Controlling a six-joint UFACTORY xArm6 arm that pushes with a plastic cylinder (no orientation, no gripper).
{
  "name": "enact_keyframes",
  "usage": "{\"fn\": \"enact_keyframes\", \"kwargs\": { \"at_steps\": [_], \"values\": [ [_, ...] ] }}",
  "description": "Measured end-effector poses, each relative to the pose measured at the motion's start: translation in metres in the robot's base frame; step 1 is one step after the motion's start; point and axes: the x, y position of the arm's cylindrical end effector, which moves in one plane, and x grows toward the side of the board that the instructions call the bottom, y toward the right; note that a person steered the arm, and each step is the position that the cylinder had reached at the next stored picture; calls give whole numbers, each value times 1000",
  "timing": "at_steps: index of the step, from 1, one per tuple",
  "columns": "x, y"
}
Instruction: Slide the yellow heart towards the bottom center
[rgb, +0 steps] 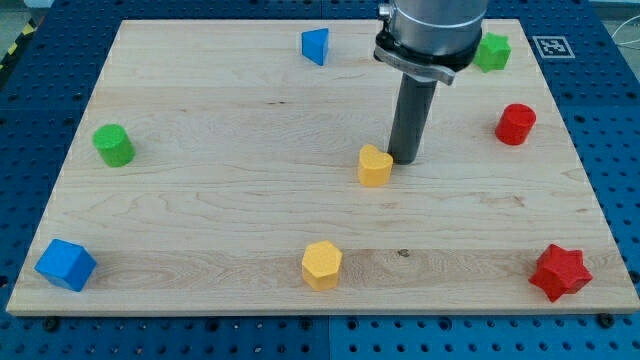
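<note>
Board (250, 120) of pale wood fills the scene; my tip (405, 160), a bare rod with nothing to clench, stands just right of and behind the yellow heart (375, 166) near centre, whose point and long axis I cannot tell

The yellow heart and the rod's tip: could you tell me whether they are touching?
Cannot tell. In the camera view my tip sits right at the upper right edge of the yellow heart, with no visible gap, but contact is not plainly shown.
</note>
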Motion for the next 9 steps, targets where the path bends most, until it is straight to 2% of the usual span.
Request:
{"fn": "enact_keyframes", "kwargs": {
  "at_steps": [1, 3, 5, 7, 9],
  "values": [
    [-15, -14],
    [-18, -40],
    [21, -38],
    [70, -14],
    [96, 16]
  ]
}}
